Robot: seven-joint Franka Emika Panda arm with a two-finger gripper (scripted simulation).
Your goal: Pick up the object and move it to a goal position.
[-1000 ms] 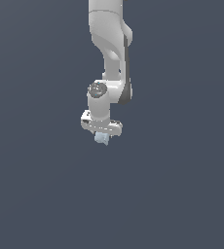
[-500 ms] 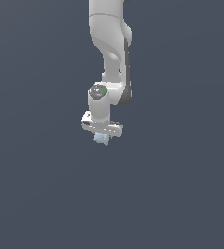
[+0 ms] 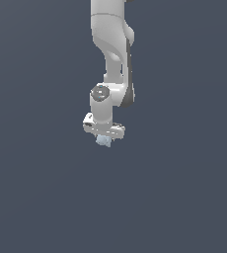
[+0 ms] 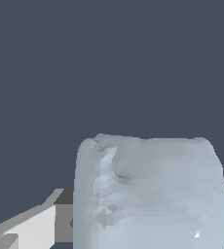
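Note:
The object (image 3: 103, 141) is a tiny pale light-blue block with rounded edges. In the exterior view it sits just under the white hand, between the short fingers of my gripper (image 3: 104, 140), which is shut on it. The white arm comes down from the top middle of that view. In the wrist view the object (image 4: 150, 192) fills the lower half close up, and one white finger (image 4: 31, 226) shows at its side. The other finger is hidden behind the block.
A plain dark grey-blue surface (image 3: 184, 197) fills the background in both views. No other object or edge shows. No goal marker is visible.
The hand with the held block has barely shifted, at most slightly toward the exterior view's right. The grip has not changed.

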